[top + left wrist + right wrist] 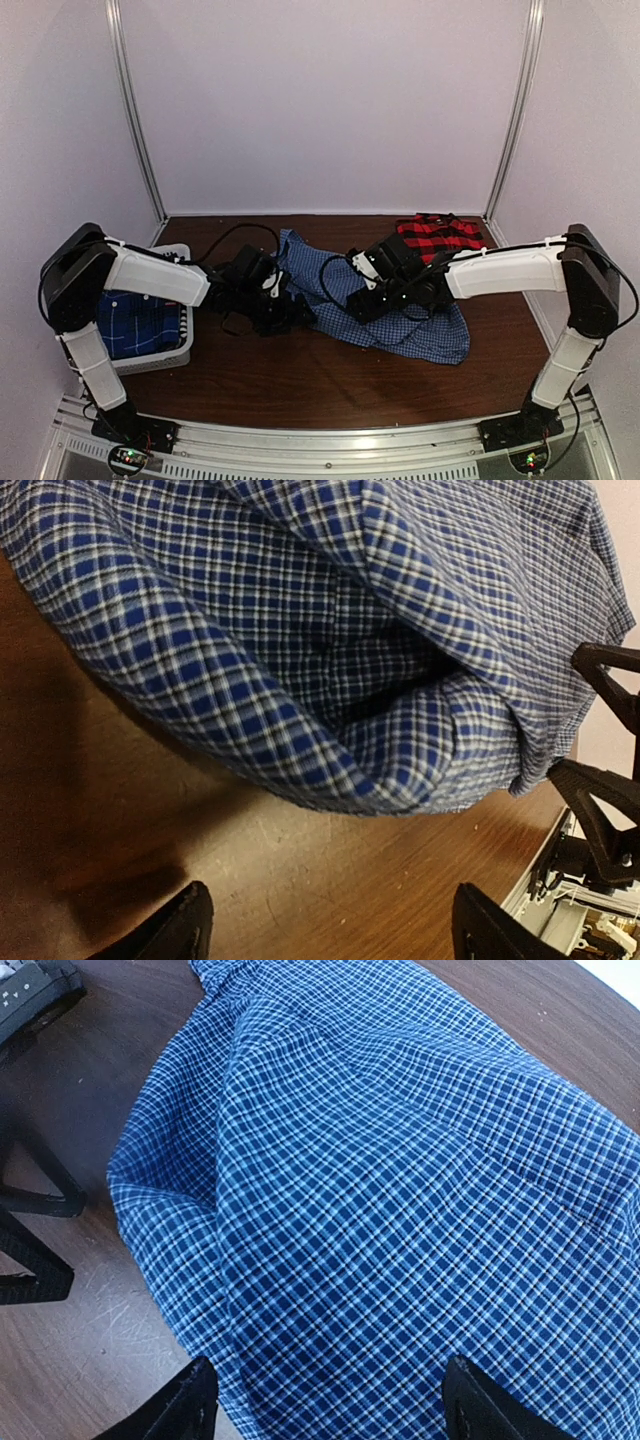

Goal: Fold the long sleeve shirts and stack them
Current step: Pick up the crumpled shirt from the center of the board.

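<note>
Left hand (335, 925) and right hand (335, 1400) both wide open at the rumpled blue-and-white gingham cloth shirt (400, 1210) on my brown wooden bench (100, 830).

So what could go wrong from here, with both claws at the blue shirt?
1. The blue gingham shirt lies bunched in deep folds. The open right claw over it may pinch several layers instead of one edge.
2. The open left claw sits close by at the shirt's edge, so the two could collide as they close in.
</note>
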`<state>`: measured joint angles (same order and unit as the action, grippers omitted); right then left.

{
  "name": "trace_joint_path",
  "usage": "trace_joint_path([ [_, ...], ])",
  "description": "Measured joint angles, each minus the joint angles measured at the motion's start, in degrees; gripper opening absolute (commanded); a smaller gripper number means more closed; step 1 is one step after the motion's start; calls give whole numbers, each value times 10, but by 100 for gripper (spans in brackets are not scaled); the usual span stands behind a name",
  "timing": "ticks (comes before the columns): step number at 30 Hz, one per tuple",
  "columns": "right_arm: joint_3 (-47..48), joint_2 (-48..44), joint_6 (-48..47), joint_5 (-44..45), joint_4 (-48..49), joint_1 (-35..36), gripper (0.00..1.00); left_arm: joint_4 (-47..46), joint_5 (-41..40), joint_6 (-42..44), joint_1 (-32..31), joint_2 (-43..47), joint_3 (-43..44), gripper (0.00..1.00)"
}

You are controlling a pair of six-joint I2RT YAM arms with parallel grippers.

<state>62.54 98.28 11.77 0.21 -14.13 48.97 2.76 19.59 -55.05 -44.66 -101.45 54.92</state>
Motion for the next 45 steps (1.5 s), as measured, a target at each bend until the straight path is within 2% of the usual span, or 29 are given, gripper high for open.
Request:
trace_joint_path([
  [5,14,24,0,14,-2,0,75,-5,0,-2,0,-45,38,81],
  [8,21,38,1,14,-2,0,72,-11,0,-2,-1,-63,65,75],
  [12,21,51,5,16,-2,0,65,-16,-3,-7,-2,-86,95,57],
  [15,24,57,7,20,-3,0,56,-17,-7,-10,-2,-97,104,36],
  [18,31,58,11,27,-4,0,42,-14,-13,-11,-2,-99,105,17],
  [21,40,58,20,37,-7,0,25,-9,-21,-9,-2,-99,111,1],
  [23,48,58,29,48,-12,0,13,-7,-27,-6,-2,-99,115,0],
  [26,57,58,32,63,-20,0,5,8,-40,1,-2,-97,116,0],
  [31,77,48,44,91,-45,-16,2,52,-71,21,4,-68,116,0],
  [36,105,0,45,128,-76,-60,0,127,-113,72,35,-3,130,0],
  [45,179,-110,23,186,-98,-155,0,289,-222,201,79,75,297,0],
])
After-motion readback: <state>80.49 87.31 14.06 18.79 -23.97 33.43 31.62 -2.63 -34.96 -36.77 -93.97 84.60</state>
